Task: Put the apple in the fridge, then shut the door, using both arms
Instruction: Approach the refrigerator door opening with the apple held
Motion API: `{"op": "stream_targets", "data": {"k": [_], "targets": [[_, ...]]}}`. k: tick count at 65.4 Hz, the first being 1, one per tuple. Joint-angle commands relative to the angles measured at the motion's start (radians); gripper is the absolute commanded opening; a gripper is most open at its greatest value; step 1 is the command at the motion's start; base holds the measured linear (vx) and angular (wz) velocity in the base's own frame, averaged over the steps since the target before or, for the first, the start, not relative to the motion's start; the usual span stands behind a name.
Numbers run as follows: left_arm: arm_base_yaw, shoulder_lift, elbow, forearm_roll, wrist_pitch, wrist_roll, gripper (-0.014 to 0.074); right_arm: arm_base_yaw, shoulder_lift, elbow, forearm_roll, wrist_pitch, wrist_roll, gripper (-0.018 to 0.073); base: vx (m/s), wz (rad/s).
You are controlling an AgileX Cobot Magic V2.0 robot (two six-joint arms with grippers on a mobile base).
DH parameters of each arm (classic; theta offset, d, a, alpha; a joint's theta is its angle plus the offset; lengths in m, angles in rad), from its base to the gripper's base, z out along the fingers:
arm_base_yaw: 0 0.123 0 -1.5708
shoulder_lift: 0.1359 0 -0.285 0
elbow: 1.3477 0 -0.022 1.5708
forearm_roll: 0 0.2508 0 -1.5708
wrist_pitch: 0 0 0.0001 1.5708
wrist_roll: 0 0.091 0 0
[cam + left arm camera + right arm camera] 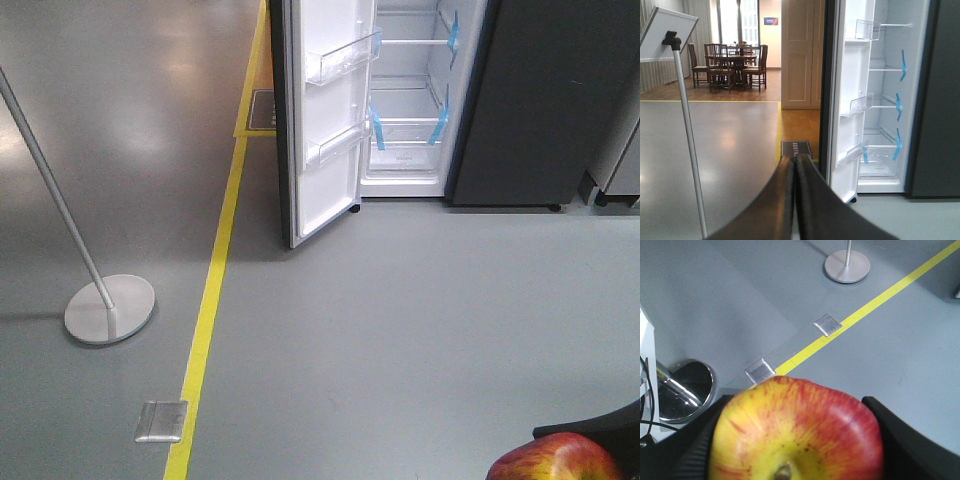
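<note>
- While our right end effector grips the apple, the fridge stands well ahead, slightly right, door swung wide.
- Our left end effector: fingers pressed together, empty.

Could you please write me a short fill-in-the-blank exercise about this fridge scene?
The tall dark grey fridge has its narrow white-lined door standing ____. The right gripper is shut on the round red-and-yellow apple, while the left gripper is ____ on nothing. The tape strips inside the fridge are ____ in colour.
Missing words: open; shut; blue.
</note>
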Motion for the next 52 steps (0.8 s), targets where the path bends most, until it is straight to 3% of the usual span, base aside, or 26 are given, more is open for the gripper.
{"op": "stream_targets", "data": {"k": [1,52], "targets": [[-0.006,-0.015,0.028,-0.004,-0.075,-0.002,-0.0006,0.000,-0.001,-0.026,0.013,-0.061,-0.006,0.0169,0.21,0.00],[-0.006,-0.015,0.028,-0.004,-0.075,-0.002,-0.0006,0.000,-0.001,-0.026,0.013,-0.061,-0.006,0.0169,0.19,0.00]]}}
